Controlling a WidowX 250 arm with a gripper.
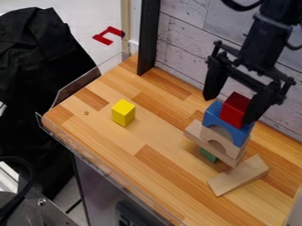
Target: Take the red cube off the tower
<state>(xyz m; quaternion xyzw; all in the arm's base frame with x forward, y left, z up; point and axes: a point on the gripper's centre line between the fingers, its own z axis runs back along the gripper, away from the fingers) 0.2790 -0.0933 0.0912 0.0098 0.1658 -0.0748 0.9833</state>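
Hanging down over the small tower at the right of the view, my tool is open wide, its two fingers well apart, and it has hold of nothing. One finger stands out past the view's left side of the tower; the other comes down close along the right side of the red cube, overlapping its edge in the view, and whether they touch I cannot tell.

The cube sits on top of the blue block, towards its right end. Under the blue block is a plain wooden arch, then a plain wooden plank lying beneath that, with a green block at the bottom, partly hidden. Just beside the tower's foot, on the side nearer the camera, a wooden wedge lies on the tabletop.

Well apart from the tower, towards the view's left, a yellow block stands by itself. Clear panels edge the wood on that side. At the back I see a black upright post and a pale plank wall. Beyond the left edge hangs black cloth, and a red piece shows against the pale floor.
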